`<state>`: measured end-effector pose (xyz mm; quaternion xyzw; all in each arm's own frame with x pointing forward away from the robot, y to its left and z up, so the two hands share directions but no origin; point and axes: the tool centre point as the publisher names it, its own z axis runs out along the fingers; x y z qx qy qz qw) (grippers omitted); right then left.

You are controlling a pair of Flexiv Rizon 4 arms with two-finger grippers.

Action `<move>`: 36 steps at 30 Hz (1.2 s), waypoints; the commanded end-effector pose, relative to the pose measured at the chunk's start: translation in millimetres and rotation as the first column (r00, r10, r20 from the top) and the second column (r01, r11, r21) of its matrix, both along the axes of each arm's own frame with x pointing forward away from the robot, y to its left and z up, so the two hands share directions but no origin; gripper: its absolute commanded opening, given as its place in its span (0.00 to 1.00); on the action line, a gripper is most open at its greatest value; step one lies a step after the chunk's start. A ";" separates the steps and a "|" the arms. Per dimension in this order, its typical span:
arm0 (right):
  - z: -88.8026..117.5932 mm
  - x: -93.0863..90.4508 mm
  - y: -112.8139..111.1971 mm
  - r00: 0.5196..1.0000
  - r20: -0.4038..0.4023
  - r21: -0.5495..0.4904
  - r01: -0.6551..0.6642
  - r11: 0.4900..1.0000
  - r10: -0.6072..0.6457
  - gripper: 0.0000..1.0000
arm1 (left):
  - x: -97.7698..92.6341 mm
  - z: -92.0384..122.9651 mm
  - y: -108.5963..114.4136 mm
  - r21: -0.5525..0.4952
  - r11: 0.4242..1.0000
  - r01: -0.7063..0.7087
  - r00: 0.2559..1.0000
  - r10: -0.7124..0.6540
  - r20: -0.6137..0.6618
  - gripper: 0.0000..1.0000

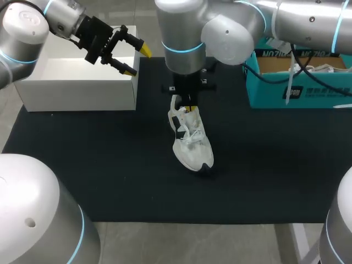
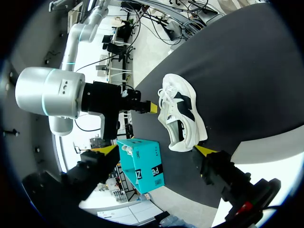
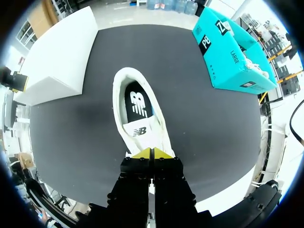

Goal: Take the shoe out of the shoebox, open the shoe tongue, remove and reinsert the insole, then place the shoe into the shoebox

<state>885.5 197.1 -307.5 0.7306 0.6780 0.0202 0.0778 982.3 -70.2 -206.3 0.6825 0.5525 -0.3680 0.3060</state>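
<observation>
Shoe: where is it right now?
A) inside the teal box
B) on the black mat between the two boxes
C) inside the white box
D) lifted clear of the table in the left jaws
B: the shoe rests on the black mat, with the white box on one side and the teal box on the other.

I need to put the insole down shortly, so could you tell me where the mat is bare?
Bare mat lies left of the shoe, in front of the white shoebox, and right of it, in front of the teal box. Crowded between the boxes: the right gripper meets the shoe.
</observation>
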 end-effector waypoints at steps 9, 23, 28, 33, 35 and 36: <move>20.5 6.5 11.0 0.568 -0.258 -0.219 -0.822 0.525 0.781 0.00 | -1.3 0.2 -0.2 0.003 1.000 -0.002 1.000 0.002 0.003 1.00; 24.3 6.4 7.1 0.544 -0.245 -0.222 -0.837 0.500 0.803 0.00 | -1.3 0.2 -0.2 0.003 1.000 -0.002 1.000 0.002 0.003 1.00; 37.3 3.6 -6.0 0.399 -0.272 -0.218 -0.912 0.348 0.876 0.00 | -1.3 0.2 -0.2 0.003 1.000 -0.002 1.000 0.002 0.003 1.00; 41.4 3.3 -8.0 0.254 -0.174 -0.193 -0.956 0.220 0.951 0.00 | -1.3 0.2 -0.2 0.003 1.000 -0.002 1.000 0.002 0.003 1.00; 45.1 4.7 -7.6 0.190 -0.127 -0.192 -0.968 0.163 0.974 0.00 | -1.3 0.2 -0.2 0.003 1.000 -0.002 1.000 0.002 0.003 1.00; 45.1 4.7 -7.6 0.190 -0.127 -0.192 -0.968 0.163 0.974 0.00 | -1.3 0.2 -0.2 0.003 1.000 -0.002 1.000 0.002 0.003 1.00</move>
